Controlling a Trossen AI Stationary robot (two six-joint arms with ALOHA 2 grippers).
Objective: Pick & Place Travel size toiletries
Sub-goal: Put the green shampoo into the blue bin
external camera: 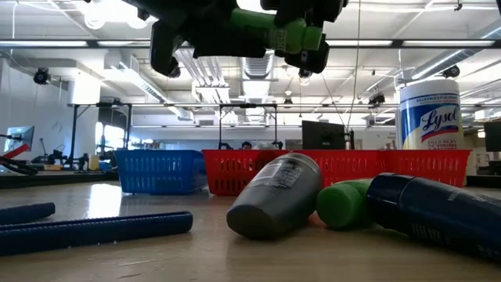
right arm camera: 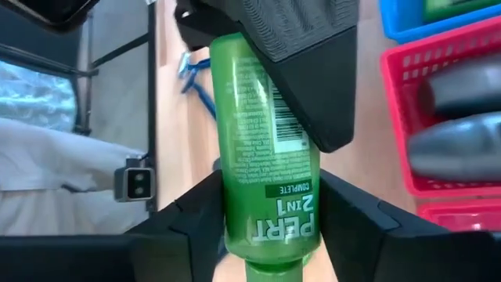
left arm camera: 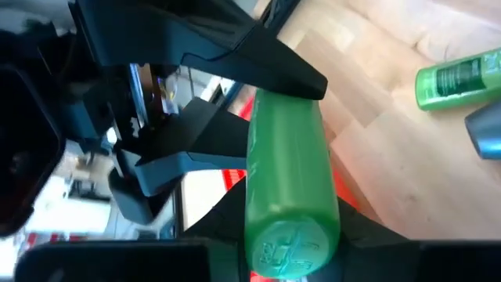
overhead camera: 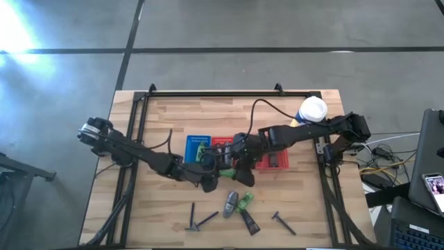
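Both sets of jaws are around one green bottle, held in the air above the wooden table: the left gripper clamps one end and the right gripper is opening to let go of the other, the two meeting mid-table.

Beyond the table lies a large hall with ceiling lights and desks.

Just behind the jaws stand a blue basket with something green inside and a red basket holding grey sticks.

Below and in front of the jaws lie a grey oval stick, a second green bottle, a dark navy-blue tube and several thin dark razors. Farther off behind the right gripper stands a white-and-yellow canister, labelled Lysol.
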